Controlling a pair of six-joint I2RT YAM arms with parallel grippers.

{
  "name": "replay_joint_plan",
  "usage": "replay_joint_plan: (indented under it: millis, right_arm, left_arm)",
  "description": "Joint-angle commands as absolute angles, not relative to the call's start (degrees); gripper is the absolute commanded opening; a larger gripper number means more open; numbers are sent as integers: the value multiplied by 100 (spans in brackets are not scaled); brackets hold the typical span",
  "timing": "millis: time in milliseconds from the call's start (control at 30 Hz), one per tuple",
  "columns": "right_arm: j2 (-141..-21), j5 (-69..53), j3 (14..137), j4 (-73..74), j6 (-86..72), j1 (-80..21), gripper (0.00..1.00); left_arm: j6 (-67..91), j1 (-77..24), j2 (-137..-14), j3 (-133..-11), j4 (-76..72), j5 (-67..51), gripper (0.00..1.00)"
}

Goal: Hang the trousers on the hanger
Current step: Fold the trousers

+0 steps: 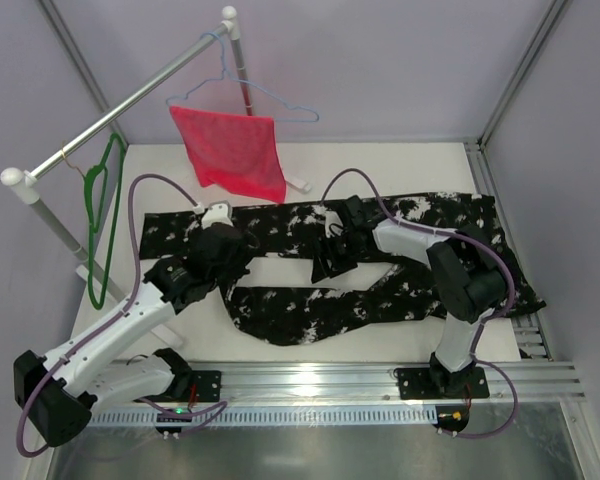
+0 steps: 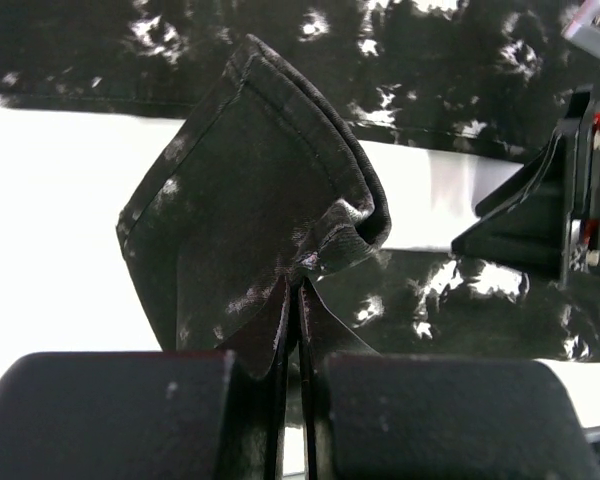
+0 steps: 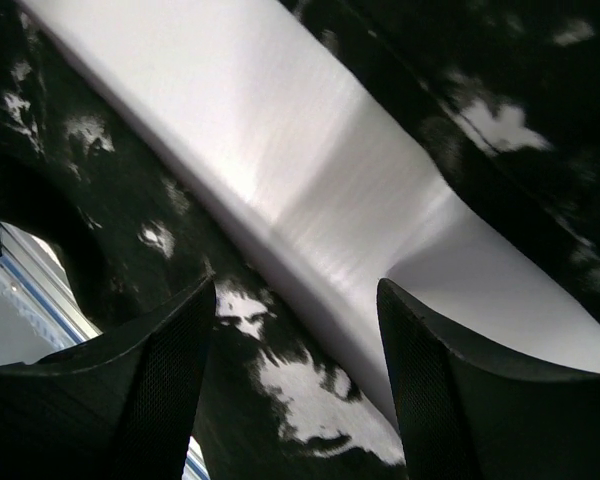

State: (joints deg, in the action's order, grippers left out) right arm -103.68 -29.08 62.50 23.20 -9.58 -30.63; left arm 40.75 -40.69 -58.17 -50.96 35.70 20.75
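The trousers point(image 1: 310, 310) lie spread flat on the white worktop point(image 1: 410, 170), both legs running sideways. The left claw point(image 2: 298, 300) is clamped on a raised fold near their leg ends, cloth pinched tight. The right claw point(image 3: 295, 300) hangs over the gap between the two legs, fingers apart, gripping nothing. The green hanger point(image 1: 115, 150) dangles from the rail point(image 1: 130, 105), well apart from the trousers on the left arm's side. A red mesh cloth point(image 1: 230, 150) hangs beyond their far edge. This looks like the gathering step: one grip made, a second wanted. Next, the right claw needs to drop and pinch cloth before any lift toward the hanger.
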Motion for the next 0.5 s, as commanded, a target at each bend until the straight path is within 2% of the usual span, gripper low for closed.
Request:
replay_joint_plan:
  millis: [0,300,467]
  right_arm:
    - [-10441,-2848,6652,2092,-984,-3348,68]
    - [-11337,-2558,7444,2364,-905,-3911,64]
    - [-11408,-2549,7480,2478,-738,-4087,61]
  left_arm:
    - [4385,-4060,-5722,-5080,3821,2434,0]
    - [5159,-4060,-5792,-5203,5044,3514,1]
    - [5370,-4043,-5792,-5300,5405,3814,2]
